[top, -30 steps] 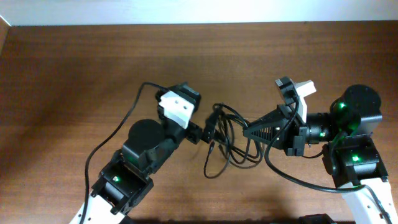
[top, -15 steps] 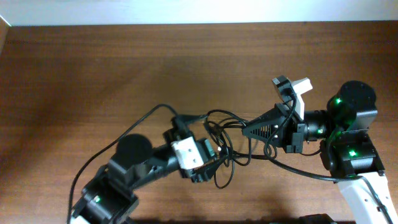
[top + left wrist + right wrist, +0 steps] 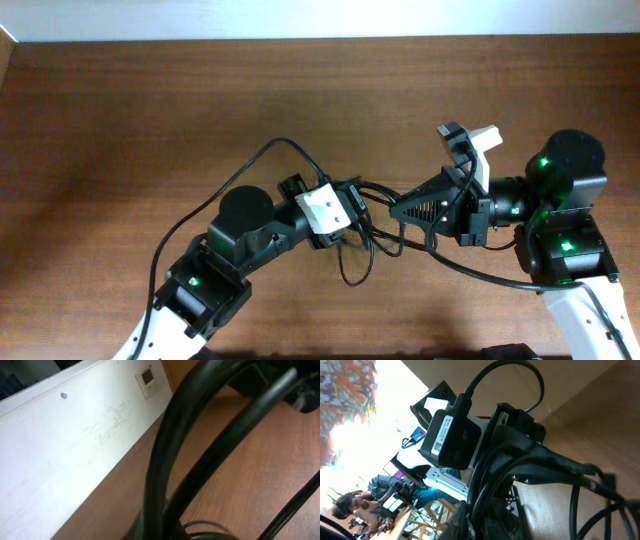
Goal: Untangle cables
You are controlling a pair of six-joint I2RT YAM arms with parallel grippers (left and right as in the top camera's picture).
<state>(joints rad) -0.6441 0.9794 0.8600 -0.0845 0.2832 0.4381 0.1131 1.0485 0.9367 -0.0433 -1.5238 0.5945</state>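
The cables [image 3: 372,238] are a tangle of thin black cords hanging between my two grippers at the table's middle, with one loop [image 3: 355,268] drooping towards the front. My left gripper [image 3: 356,208] meets the bundle from the left and is shut on the cables. In the left wrist view, black strands [image 3: 165,460] rise from the bottom edge right in front of the lens and hide the fingers. My right gripper [image 3: 398,212] points left and is shut on the cables from the other side. In the right wrist view, the strands [image 3: 520,465] fan out from its jaws at the bottom.
The brown wooden table [image 3: 150,110] ends at a white wall [image 3: 300,20] at the back. A thicker black cord [image 3: 250,165] arcs over the left arm, and another [image 3: 480,285] runs under the right arm. The left arm's wrist [image 3: 452,435] fills the right wrist view.
The left gripper dipped towards the front, then swung back up to the bundle and went from open to shut on the cables. The right gripper kept its hold and hardly moved.
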